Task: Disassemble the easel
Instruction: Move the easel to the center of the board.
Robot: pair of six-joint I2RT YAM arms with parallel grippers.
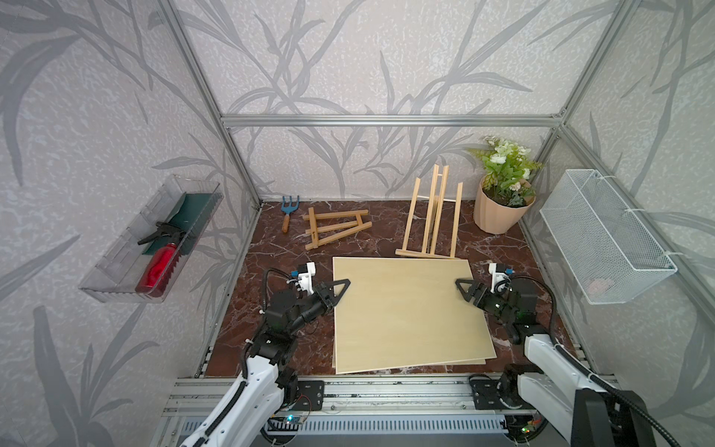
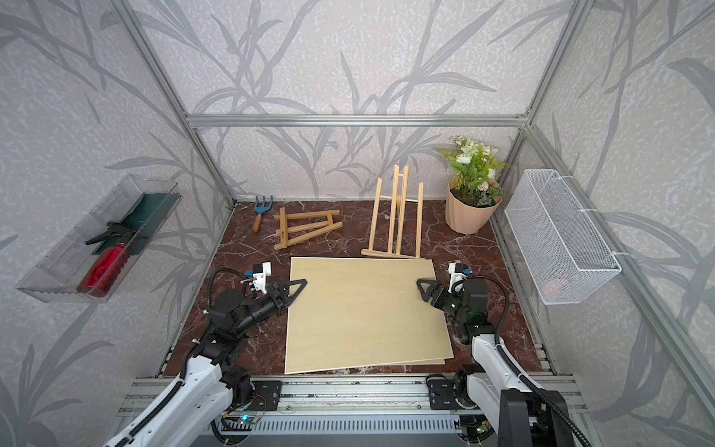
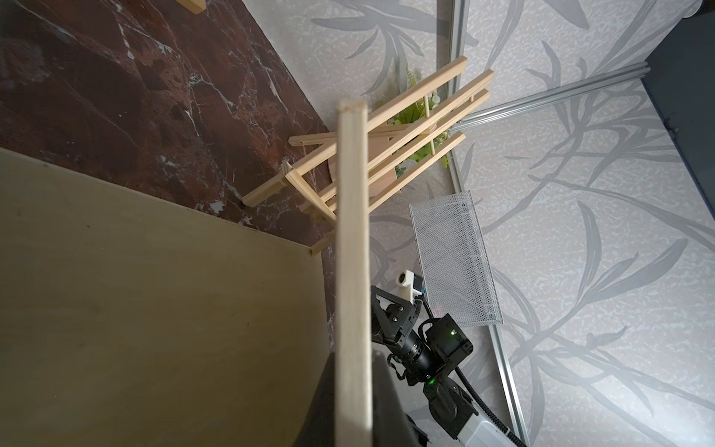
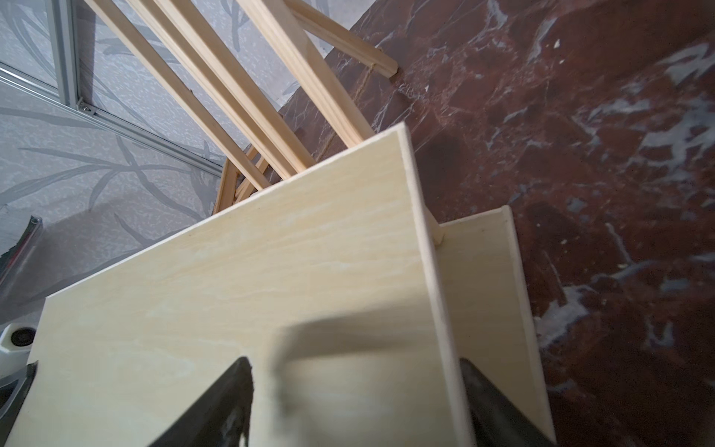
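Table (image 1: pixel 278 251): dark red marble with white veins, enclosed by grey leaf-print walls and an aluminium frame.
Standing easel (image 1: pixel 433 216): upright at rear right, just behind the board (image 1: pixel 406 309).
Folded easel (image 1: pixel 336 228): flat at rear left.
Left gripper (image 1: pixel 342 284): jaws clamped on the board's left edge.
Right gripper (image 1: pixel 462 284): jaws wide, straddling the board's right edge.
Plant pot (image 1: pixel 499 213): rear right corner.

The big board (image 1: pixel 410 313) fills the middle of the desk (image 1: pixel 271 244). Just behind the board's right half a standing easel (image 1: pixel 431 216) blocks the way, and a flower pot (image 1: pixel 499 216) stands behind the board's right corner. Behind the board's left half lie a flat easel (image 1: pixel 336 228) and a little rake (image 1: pixel 286 216). Left of the board the desk is bare, with room to pass.
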